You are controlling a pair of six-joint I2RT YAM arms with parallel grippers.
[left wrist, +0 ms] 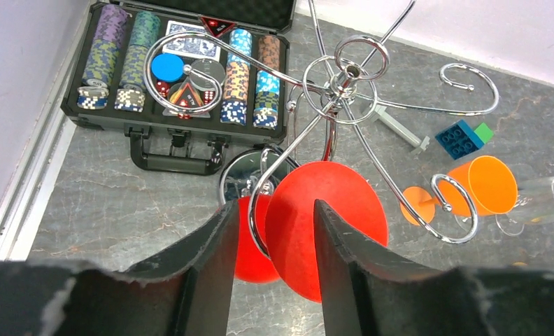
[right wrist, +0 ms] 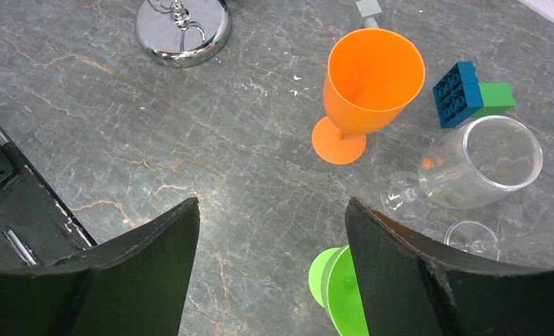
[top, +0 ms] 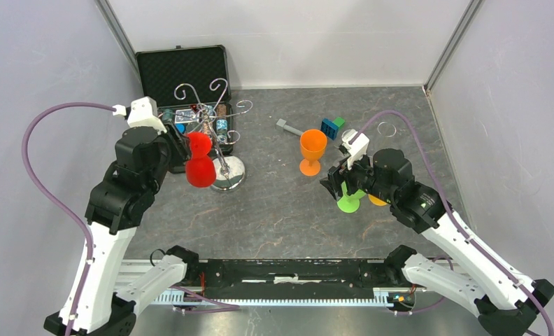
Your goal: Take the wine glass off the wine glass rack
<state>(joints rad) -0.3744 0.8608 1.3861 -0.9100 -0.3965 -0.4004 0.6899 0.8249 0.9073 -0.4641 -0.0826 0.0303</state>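
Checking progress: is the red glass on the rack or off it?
On the rack. The red glass hangs upside down, with one of the wire hooks curling round its stem.

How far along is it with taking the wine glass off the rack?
Partway. Done: the orange glass stands on the table, with the green glass and a clear glass nearby, all off the rack. In hand: the left gripper has its jaws either side of the red wine glass, which hangs upside down from a hook. Remaining: close, lift it free.
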